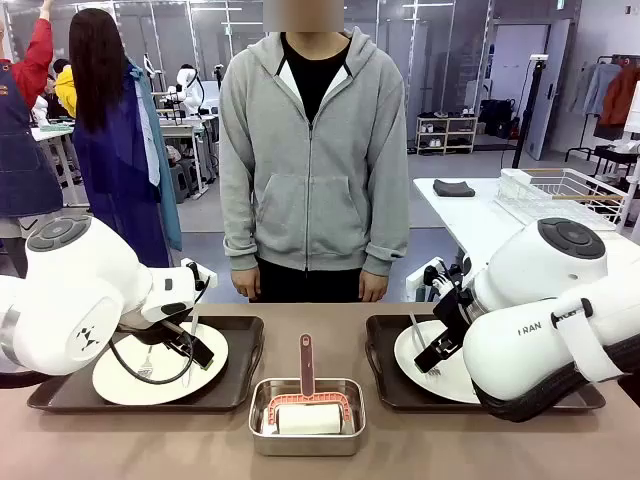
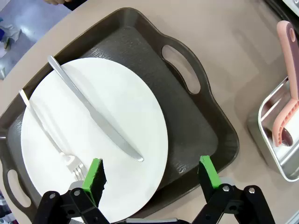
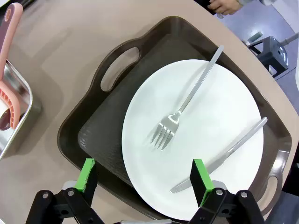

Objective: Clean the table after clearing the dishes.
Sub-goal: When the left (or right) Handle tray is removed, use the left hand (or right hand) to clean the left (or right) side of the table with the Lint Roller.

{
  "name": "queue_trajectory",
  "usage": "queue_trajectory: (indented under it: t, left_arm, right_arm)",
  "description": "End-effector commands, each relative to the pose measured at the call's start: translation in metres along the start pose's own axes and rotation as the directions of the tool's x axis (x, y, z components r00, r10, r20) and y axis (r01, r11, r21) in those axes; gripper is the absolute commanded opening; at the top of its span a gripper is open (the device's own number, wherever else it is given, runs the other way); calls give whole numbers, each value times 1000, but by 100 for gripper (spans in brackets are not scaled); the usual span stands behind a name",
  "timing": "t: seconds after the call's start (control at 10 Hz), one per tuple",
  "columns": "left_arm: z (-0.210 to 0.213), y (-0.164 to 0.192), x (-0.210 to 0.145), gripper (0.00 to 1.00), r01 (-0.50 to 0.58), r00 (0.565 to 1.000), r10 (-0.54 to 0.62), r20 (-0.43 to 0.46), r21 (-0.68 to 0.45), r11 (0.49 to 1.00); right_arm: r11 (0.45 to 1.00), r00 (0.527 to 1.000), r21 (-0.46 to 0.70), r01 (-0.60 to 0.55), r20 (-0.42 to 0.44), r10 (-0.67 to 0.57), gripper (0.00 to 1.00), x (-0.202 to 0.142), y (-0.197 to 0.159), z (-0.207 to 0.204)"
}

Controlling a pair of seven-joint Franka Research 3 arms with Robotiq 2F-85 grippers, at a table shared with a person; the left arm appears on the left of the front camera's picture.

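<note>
1. Left tool [image 2: 150,171], left wrist view: jaws spread wide, green pads [image 2: 95,173] clasping nothing, poised above the near rim of the left plate [image 2: 121,126].
2. Left plate is round and white and lies in the left tray [image 2: 201,140], dark brown with slot handles. The tray sits on the bench [image 2: 233,42].
3. Left knife [image 2: 93,108] lies slantwise across the plate. Left fork [image 2: 46,128] is beside it, tines toward the tool and close to one pad.
4. Steel pan [image 2: 268,140] sits at the picture's right edge, near the tray but apart from it. A pink handle [image 2: 290,79] rises out of it.
5. Right tool [image 3: 144,176], right wrist view: jaws wide apart, nothing between them, above the rim of the right plate [image 3: 219,116], which lies in the right tray [image 3: 93,135].
6. Right fork [image 3: 189,93] lies mid-plate, tines toward the tool. Right knife [image 3: 219,155] is nearer the plate's edge, apart from the fork.
7. Pan and pink handle sit at picture left, clear of the tray. A person's hand [image 3: 224,5] shows at the top edge, past the bench.
8. Front view: each tool hangs low over its own plate. The pan sits between the two trays, toward the near edge, with a white roll [image 1: 308,420] inside.
9. Person [image 1: 315,150] in a grey zip hoodie stands at the far side, arms down.
10. Writing: "FRAN" in dark letters on the right arm [image 1: 540,345], the rest out of sight. Left arm [image 1: 70,300] bears a small dark emblem that I cannot read.
</note>
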State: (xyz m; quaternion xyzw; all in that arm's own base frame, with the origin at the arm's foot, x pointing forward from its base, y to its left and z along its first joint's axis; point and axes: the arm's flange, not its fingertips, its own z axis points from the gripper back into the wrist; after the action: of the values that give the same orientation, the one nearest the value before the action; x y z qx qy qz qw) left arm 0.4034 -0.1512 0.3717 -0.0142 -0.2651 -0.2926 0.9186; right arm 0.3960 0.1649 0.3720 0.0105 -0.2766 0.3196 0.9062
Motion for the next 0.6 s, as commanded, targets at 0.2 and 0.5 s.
queue_trajectory:
  t: [0.2,0.5]
  left_arm:
    - [0,0,0,100,0,1000,0,0,0,1000]
    - [0,0,0,100,0,1000,0,0,0,1000]
  right_arm:
    - [1000,1000,0,0,0,0,100,0,0,0]
    - [1000,1000,0,0,0,0,100,0,0,0]
